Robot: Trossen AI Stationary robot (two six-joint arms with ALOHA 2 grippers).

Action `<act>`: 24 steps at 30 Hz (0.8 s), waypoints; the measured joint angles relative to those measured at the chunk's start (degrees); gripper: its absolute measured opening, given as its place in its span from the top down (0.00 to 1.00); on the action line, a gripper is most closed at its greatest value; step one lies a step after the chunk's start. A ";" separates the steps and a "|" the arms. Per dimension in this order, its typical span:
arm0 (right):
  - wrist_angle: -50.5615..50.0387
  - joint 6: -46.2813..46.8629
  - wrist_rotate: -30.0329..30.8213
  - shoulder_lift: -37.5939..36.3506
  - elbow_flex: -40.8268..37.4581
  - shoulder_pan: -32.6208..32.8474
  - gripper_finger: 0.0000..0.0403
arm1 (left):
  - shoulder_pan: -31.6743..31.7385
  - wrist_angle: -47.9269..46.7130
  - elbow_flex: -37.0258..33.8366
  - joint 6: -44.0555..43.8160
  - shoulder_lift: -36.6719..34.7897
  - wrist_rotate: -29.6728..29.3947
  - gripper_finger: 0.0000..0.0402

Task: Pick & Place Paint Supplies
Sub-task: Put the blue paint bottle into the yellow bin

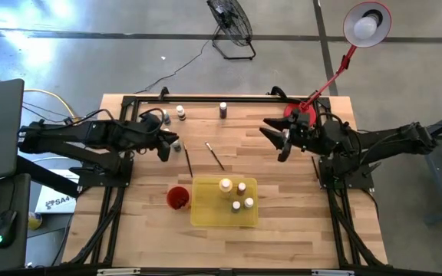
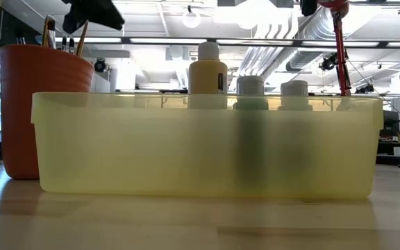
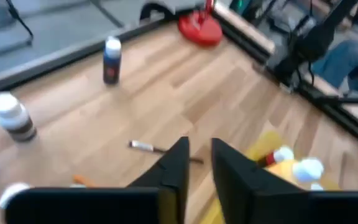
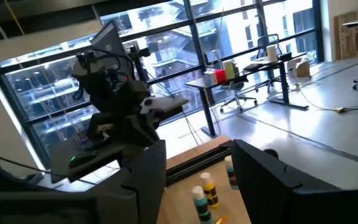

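My left gripper (image 1: 171, 144) hovers over the table's left middle, its fingers a narrow gap apart (image 3: 199, 152) and empty. A thin dark paintbrush (image 3: 160, 148) lies on the wood just beyond them; it also shows in the high view (image 1: 215, 156), with a second brush (image 1: 188, 162) beside it. Loose paint bottles stand at the far side (image 1: 223, 110) (image 1: 181, 113) (image 3: 12, 117). My right gripper (image 1: 277, 141) is partly open and empty (image 4: 201, 165) above the table's right middle, tipped up toward the room. Several bottles (image 1: 236, 195) stand upright in the yellow tray (image 1: 202, 213).
A red cup (image 1: 178, 198) holding brushes (image 2: 64, 35) stands against the tray's left side. A red lamp base (image 1: 298, 115) sits at the far right behind my right gripper. A black frame rail (image 1: 221, 98) runs along the far edge. Bare wood lies between the two grippers.
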 joint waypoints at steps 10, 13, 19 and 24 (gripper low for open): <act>-2.27 -1.00 -0.85 0.00 0.00 -2.18 0.57 | 2.44 -0.41 0.00 8.66 2.42 8.05 0.98; -3.08 -1.05 -4.67 -0.14 0.00 -2.16 0.57 | 2.44 1.82 0.00 12.22 3.57 8.08 0.96; -3.74 0.53 -10.72 -0.26 0.00 -2.14 0.57 | 2.48 0.51 0.00 18.49 7.34 11.54 0.96; -6.07 0.84 -10.91 -0.35 0.00 -2.14 0.57 | 2.44 -5.28 -0.04 19.94 11.10 12.08 0.88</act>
